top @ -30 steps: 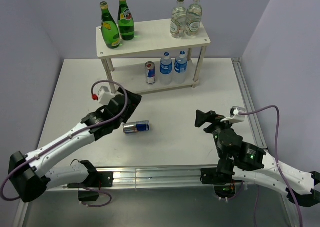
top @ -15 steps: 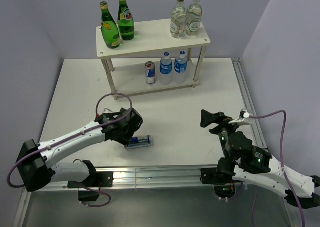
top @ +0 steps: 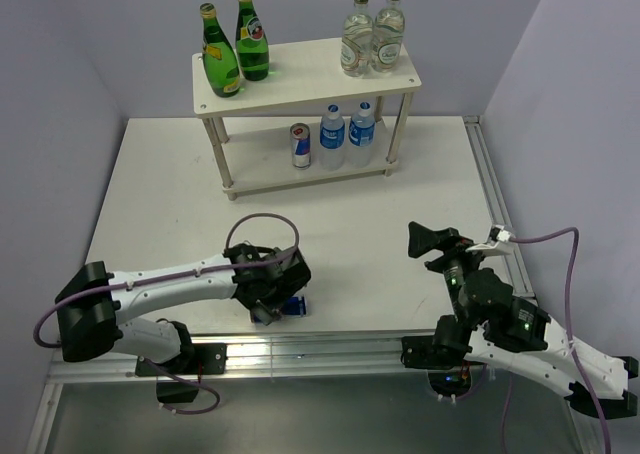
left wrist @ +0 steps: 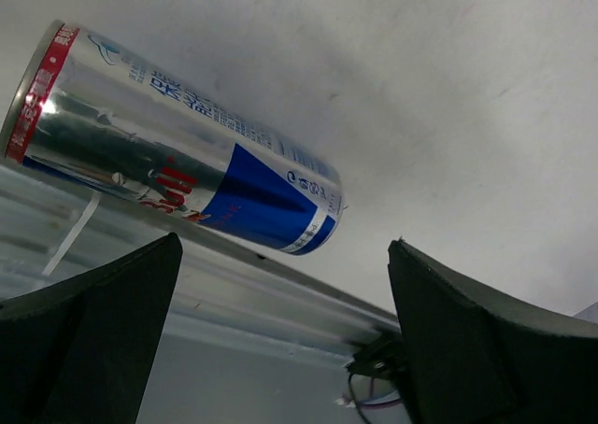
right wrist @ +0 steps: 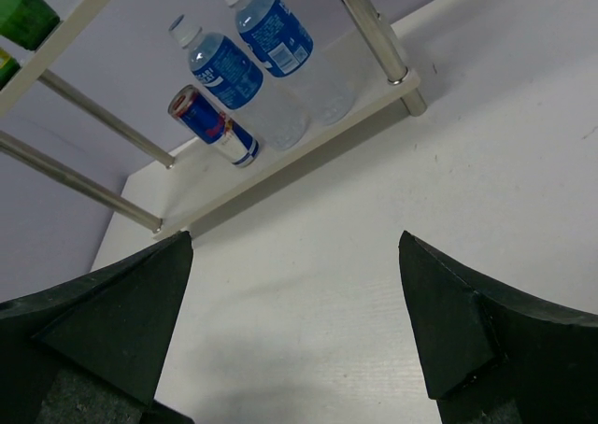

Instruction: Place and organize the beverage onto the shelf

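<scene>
One silver-blue can (left wrist: 177, 167) lies on its side on the table (top: 170, 174), close to the near edge and just beside the metal rail (left wrist: 234, 293) that runs along it. Its red-rimmed end points away from the blue end. The other drinks stand upright on the white shelf (top: 305, 74) at the back of the table. On the top tier, the two green bottles (top: 220, 59) stand at the left end, with two clear glass bottles (top: 357, 42) at the right end. On the lower tier, a second can (top: 300, 146) stands beside the two water bottles (top: 332, 134), which are side by side.

The left hand (left wrist: 285, 247) is low over the lying can with its fingers spread wide. In the left wrist view the can lies just past the fingertips, not between them, and nothing is gripped. The right hand (right wrist: 294, 247) is well apart on the right side of the table, fingers wide, empty, facing the shelf's lower tier.
</scene>
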`<state>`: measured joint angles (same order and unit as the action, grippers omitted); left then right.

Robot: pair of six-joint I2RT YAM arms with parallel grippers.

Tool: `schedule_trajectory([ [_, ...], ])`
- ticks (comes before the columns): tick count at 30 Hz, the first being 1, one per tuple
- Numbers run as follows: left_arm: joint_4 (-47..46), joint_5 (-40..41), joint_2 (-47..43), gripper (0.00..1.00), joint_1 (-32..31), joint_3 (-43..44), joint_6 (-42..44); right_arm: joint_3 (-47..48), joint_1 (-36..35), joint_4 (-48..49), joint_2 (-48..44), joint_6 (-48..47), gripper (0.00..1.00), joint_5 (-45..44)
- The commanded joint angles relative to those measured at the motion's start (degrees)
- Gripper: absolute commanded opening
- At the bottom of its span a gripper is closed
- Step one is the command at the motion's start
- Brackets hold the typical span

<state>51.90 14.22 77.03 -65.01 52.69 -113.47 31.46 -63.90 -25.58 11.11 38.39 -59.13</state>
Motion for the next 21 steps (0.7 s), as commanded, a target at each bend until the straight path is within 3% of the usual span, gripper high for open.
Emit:
schedule_trajectory([
  [1, 4.2, -2.0, 0.0, 0.99, -2.7, -0.7, -17.6, -0.6, -0.4, -0.3, -1.3, 1.4, 0.98, -1.9],
  [6, -1.2, -4.5, -2.1, 0.99, -4.2, -8.2, -21.4, -0.9, -0.6, -0.1, -1.6, 1.2, 0.98, -1.2],
  [12, -2.9, -0.2, -3.3, 0.99, -4.2, -12.9, -26.3, -1.1, -0.6, 0.6, -1.4, 0.5, 0.98, -0.2],
  [17, -7.9, 1.2, -2.8, 0.95, -3.5, -15.2, -24.7, -1.0, -0.6, 0.8, -0.6, 0.5, 0.98, -0.1],
  [20, -10.2, 3.8, -1.8, 0.58, -3.5, -15.0, -23.1, -1.0, -0.6, 0.8, -0.1, 0.5, 0.98, -0.2],
  [21, -10.9, 4.4, -1.4, 0.28, -3.4, -15.0, -23.0, -1.0, -0.6, 0.8, -0.1, 0.5, 0.98, -0.2],
])
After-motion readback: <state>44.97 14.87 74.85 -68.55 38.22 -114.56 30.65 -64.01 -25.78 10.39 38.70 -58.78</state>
